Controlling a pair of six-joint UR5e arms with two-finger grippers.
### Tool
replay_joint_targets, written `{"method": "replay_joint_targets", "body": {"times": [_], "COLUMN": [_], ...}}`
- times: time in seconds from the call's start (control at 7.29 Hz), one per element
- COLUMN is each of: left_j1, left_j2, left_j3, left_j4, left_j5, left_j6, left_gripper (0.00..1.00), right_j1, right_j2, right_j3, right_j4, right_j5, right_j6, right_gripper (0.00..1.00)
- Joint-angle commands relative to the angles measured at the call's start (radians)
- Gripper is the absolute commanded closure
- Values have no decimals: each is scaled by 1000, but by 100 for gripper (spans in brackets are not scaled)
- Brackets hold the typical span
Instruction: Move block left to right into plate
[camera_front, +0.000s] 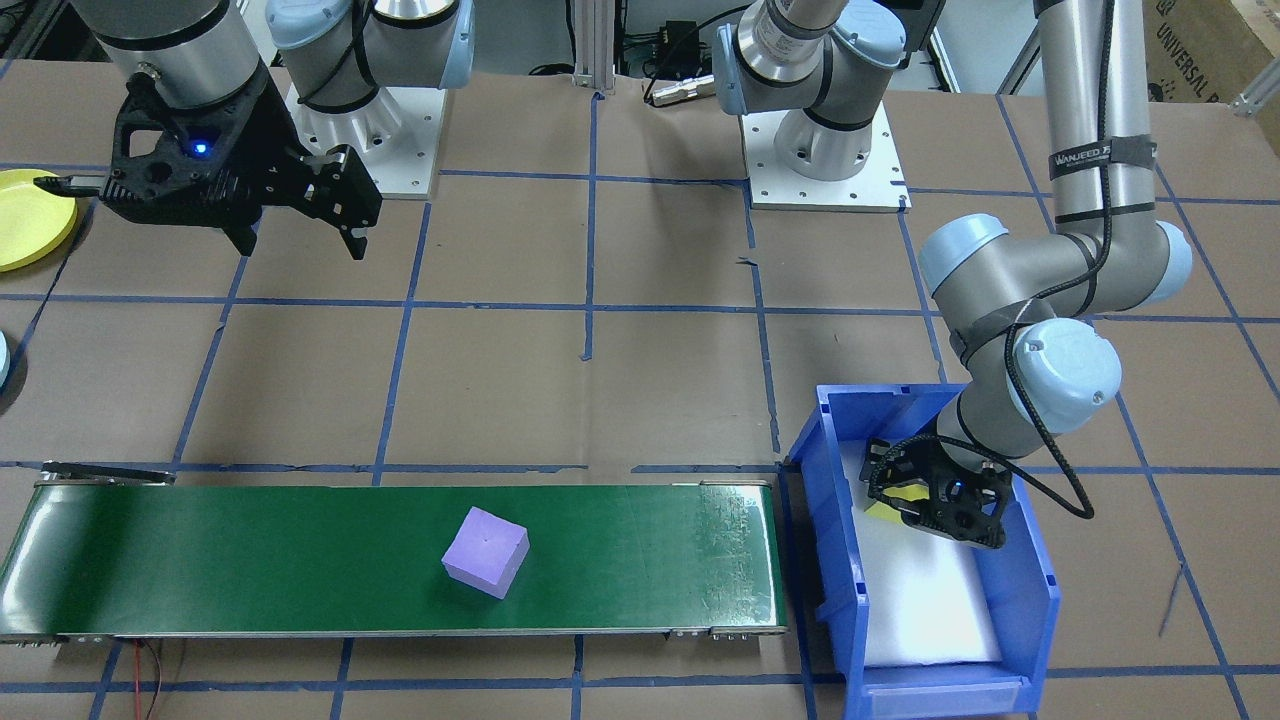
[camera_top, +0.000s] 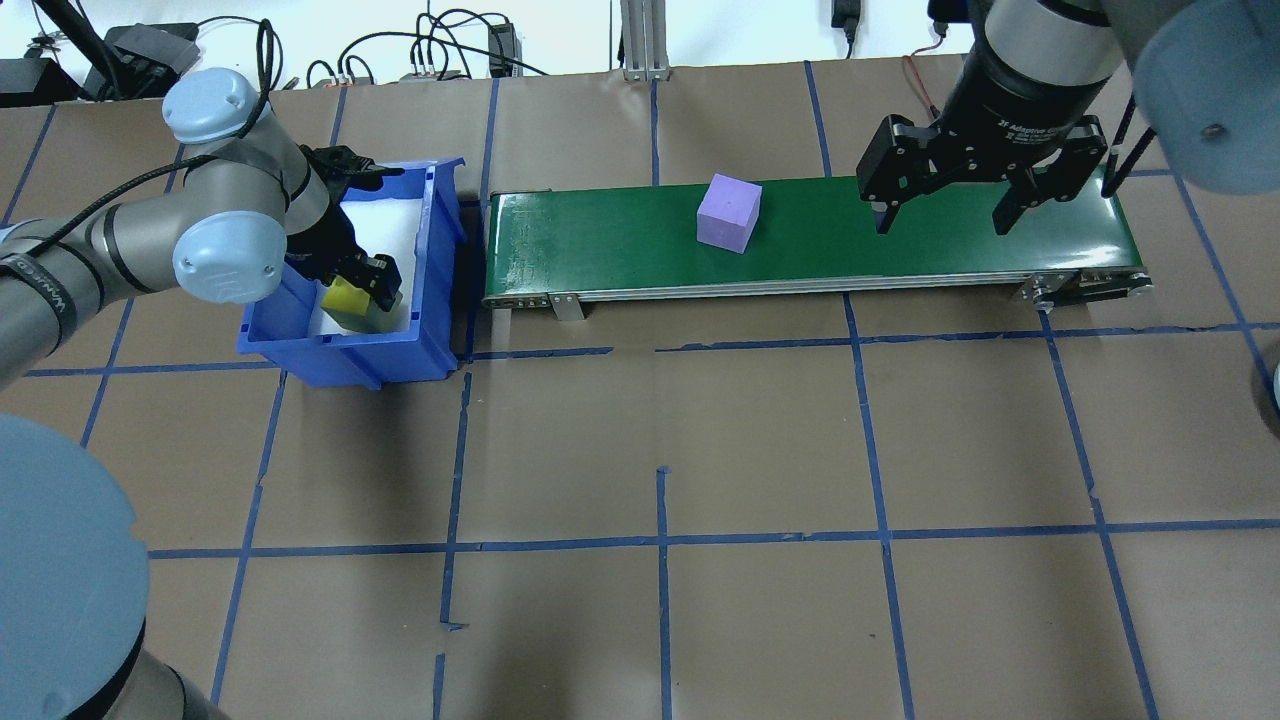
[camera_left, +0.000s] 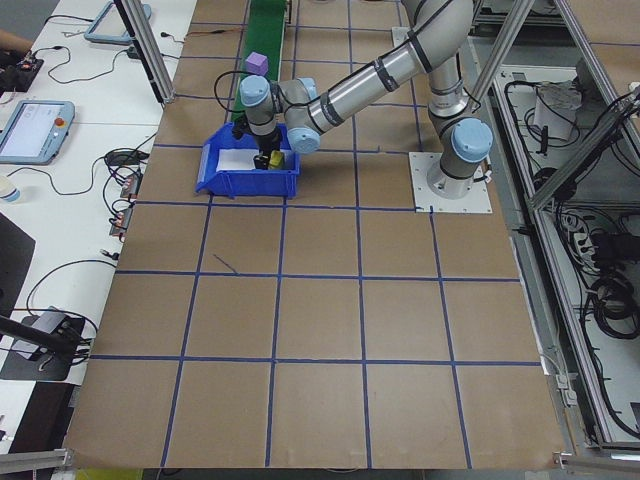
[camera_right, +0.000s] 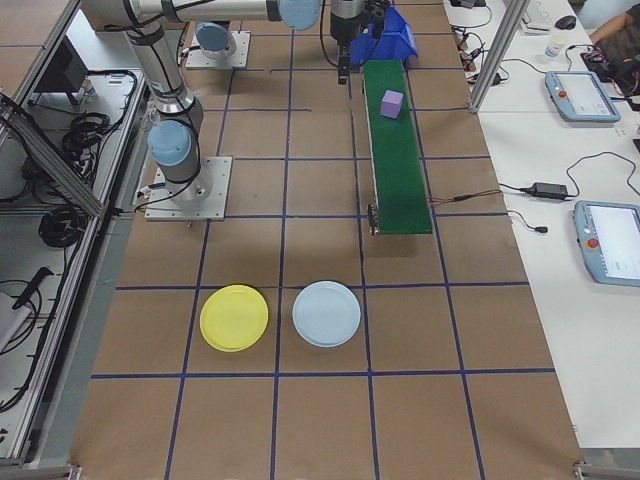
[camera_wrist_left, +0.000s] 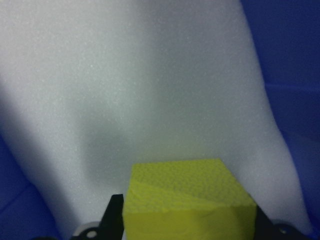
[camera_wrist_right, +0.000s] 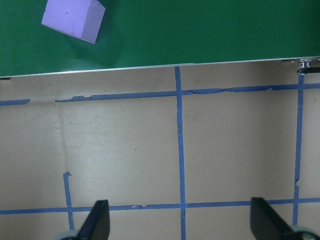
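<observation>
Inside the blue bin (camera_top: 440, 250), the left end effector (camera_top: 362, 298) clamps a yellow block (camera_top: 345, 300).

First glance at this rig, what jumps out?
A purple cube sits alone mid-way along the green conveyor belt. At the belt's end, the left gripper is down inside the blue bin, shut on a yellow block. The right gripper hangs open above the table beside the belt, and the yellow plate and a light blue plate lie beyond it on the table.
</observation>
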Motion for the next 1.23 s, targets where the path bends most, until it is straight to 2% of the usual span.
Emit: {"method": "replay_joint_targets", "body": {"times": [0.0, 0.14, 0.27, 0.41, 0.69, 0.82, 0.96, 1.1], "left_j1": [-3, -18, -71, -152, -312, -345, -348, -348], "left_j2": [28, 61, 95, 92, 3, -53, -84, -92], "left_j3": [165, 251, 301, 317, 317, 312, 292, 263], "left_j4": [-110, -231, -314, -308, -199, -171, -157, -133], "left_j5": [-5, -5, -4, -4, 1, -1, 1, 2], "left_j6": [-116, -123, -220, -367, -434, -448, -424, -413], "left_gripper": [49, 48, 48, 48, 48, 48, 48, 48], "right_j1": [0, 0, -8, -38, -185, -269, -355, -404], "right_j2": [0, 1, 6, 11, 41, 58, 128, 226], "right_j3": [0, 1, -6, -17, -72, -72, -93, -113], "right_j4": [-1, 1, -8, -17, -8, -13, -20, -30], "right_j5": [0, 0, 3, 29, 78, 125, 187, 283], "right_j6": [0, 0, 0, -2, -122, -164, -252, -308], "right_gripper": [0, 0, 0, 0, 0, 0, 0, 0]}}
